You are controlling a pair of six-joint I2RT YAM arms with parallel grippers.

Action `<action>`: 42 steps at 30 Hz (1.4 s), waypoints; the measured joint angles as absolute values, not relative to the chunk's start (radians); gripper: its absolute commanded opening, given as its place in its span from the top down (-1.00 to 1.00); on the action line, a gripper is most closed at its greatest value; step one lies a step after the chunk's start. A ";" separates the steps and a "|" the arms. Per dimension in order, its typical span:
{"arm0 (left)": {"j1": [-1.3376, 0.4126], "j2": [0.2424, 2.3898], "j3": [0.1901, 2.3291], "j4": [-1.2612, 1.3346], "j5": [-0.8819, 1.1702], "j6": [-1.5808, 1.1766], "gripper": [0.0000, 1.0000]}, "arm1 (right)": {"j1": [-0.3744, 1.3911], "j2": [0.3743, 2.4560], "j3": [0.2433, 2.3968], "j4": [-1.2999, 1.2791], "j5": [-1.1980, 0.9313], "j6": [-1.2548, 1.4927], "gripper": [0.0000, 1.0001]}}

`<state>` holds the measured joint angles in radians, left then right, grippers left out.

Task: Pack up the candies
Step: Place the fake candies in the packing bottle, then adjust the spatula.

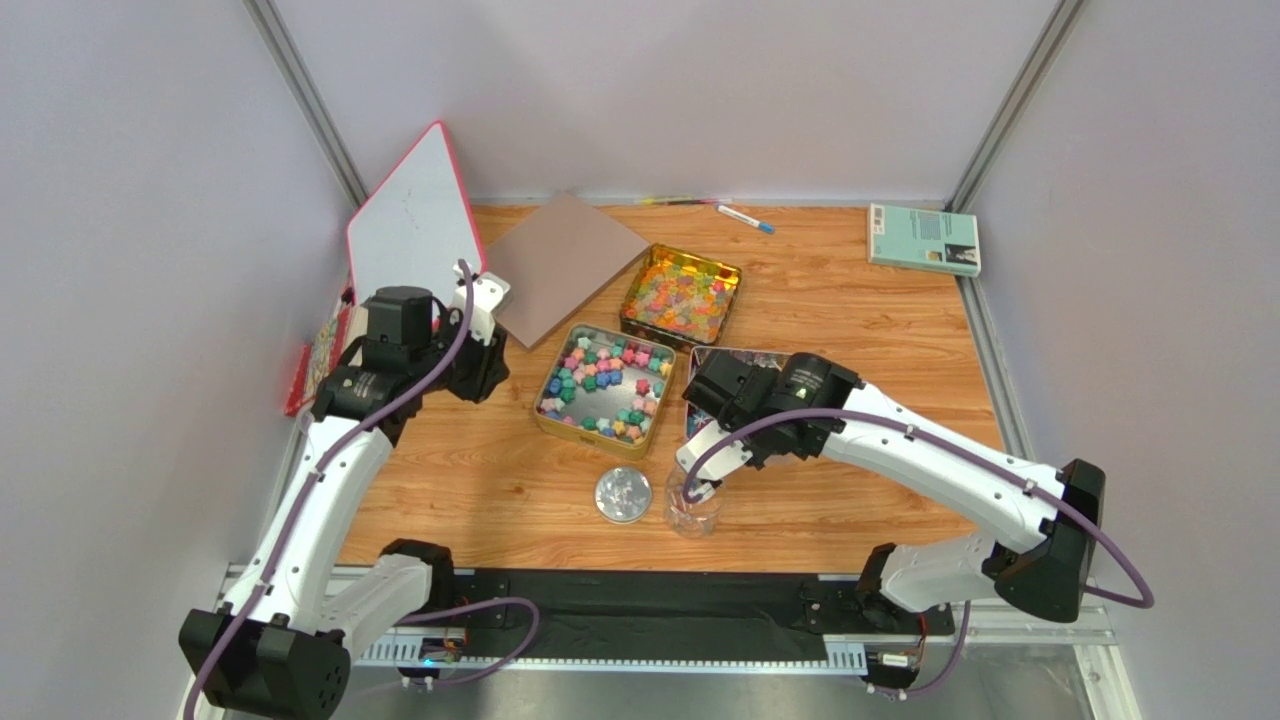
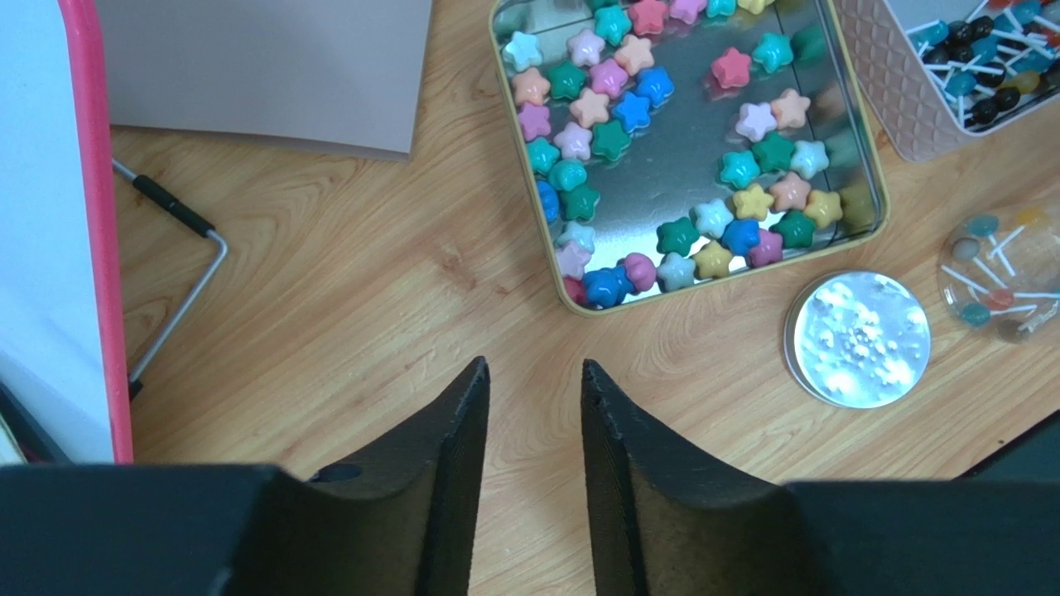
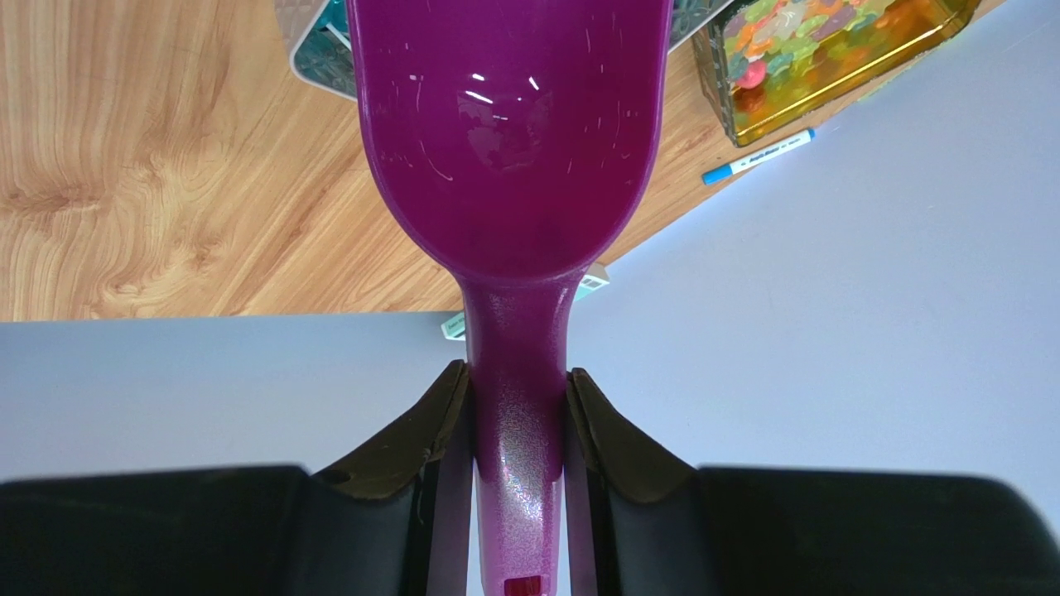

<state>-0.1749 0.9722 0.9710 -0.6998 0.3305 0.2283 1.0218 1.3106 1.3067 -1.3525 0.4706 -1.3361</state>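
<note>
The candies [image 2: 610,124] are star-shaped lumps in pink, green, blue, yellow and peach, too many to count exactly. They lie in one square tin [image 2: 697,137] in the middle of the top view. They crowd along the tin's walls and leave a bare metal strip through its middle. No single candy has a long axis, and the tin sits at a slight angle to the table edge.

Two more containers touch or nearly touch it on the upper right:
- One gold tin [image 3: 821,106] of glossy orange-yellow sweets [image 1: 679,294].
- One patterned basket [image 2: 896,99] of lollipops [image 2: 983,75], half hidden under the right arm in the top view.

Just below the square tin stand one round lid [image 2: 859,339] and one clear jar [image 2: 1002,273] holding a few lollipops.

The left gripper [image 2: 535,385] hangs over bare wood of the table [image 2: 348,298], left of the tin, with its fingers parted and nothing between them. The right gripper [image 3: 516,375] is clenched on the handle of one purple scoop [image 3: 510,124]. In the right wrist view the scoop's long axis runs straight up the frame, bowl uppermost and holding no sweets.

Bare wood shows left of the tin up to one red-framed whiteboard [image 1: 413,218], and across the right half of the table. One brown sheet [image 1: 564,270], one book [image 1: 923,237] and pens [image 1: 747,219] line the far edge.
</note>
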 measured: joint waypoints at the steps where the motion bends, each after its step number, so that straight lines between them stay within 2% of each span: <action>1: -0.175 0.972 0.971 -0.698 0.333 0.225 0.12 | 1.029 1.320 1.306 -1.352 0.482 -1.324 1.00; 12: -0.175 1.029 1.031 -0.696 0.424 0.178 0.10 | 1.038 1.321 1.269 -1.351 0.521 -1.243 1.00; 18: -0.175 1.070 1.047 -0.694 0.505 0.130 0.04 | 0.988 1.326 1.343 -1.361 0.440 -1.187 1.00; 23: -0.174 1.114 1.014 -0.615 0.701 -0.038 0.00 | 0.950 1.345 1.474 -1.359 0.369 -1.146 1.00; 29: -0.174 1.256 0.974 -0.395 0.970 -0.344 -0.04 | 0.950 1.402 1.533 -1.356 0.290 -1.080 1.00; 36: -0.173 1.338 0.974 -0.269 1.089 -0.507 -0.03 | 0.950 1.499 1.609 -1.339 0.255 -1.015 1.00; 42: -0.173 1.337 0.974 -0.248 1.110 -0.526 -0.04 | 0.950 1.562 1.687 -1.308 0.242 -0.982 1.00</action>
<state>-0.1734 1.3373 0.9741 -0.2481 1.1103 -0.5262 0.9497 1.5616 1.6875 -1.3083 0.2417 -0.9825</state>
